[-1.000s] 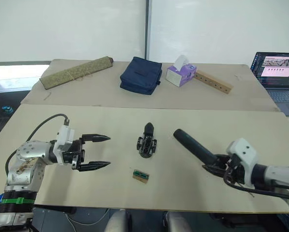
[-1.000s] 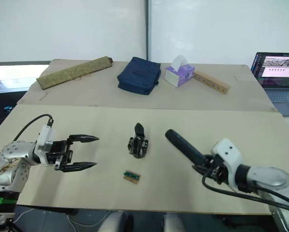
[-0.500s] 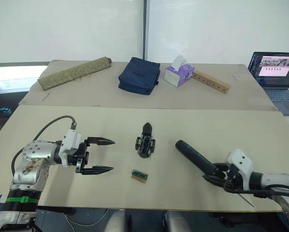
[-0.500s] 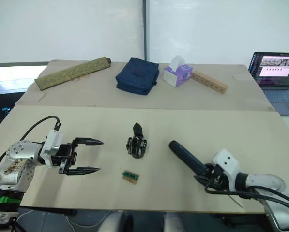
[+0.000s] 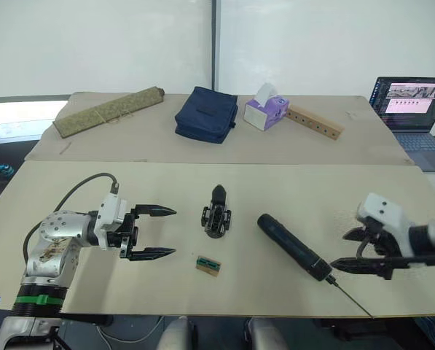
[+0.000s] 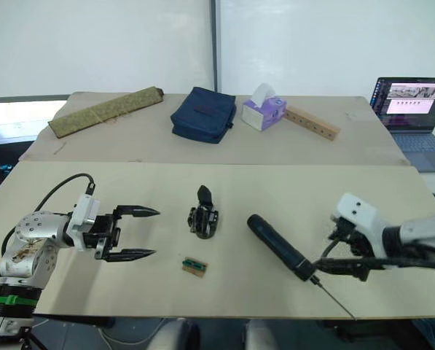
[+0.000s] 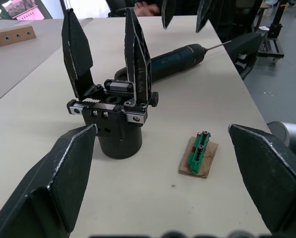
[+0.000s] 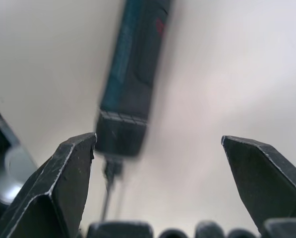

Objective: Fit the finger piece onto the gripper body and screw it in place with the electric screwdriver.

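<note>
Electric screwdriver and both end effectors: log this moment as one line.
electric screwdriver: lying on table, free | right end effector: open, beside its bit end | left end effector: open, facing gripper body

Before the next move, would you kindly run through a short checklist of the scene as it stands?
1. Left gripper open, empty: ok.
2. Right gripper open, free of the electric screwdriver: ok.
3. Screwdriver lying flat on the table, bit toward the near edge: ok.
4. Gripper body upright between the arms: ok.
5. Finger pieces seated on the body: ok; screws tight: cannot tell.
6. Tan block with green top apart from the body: ok.
</note>
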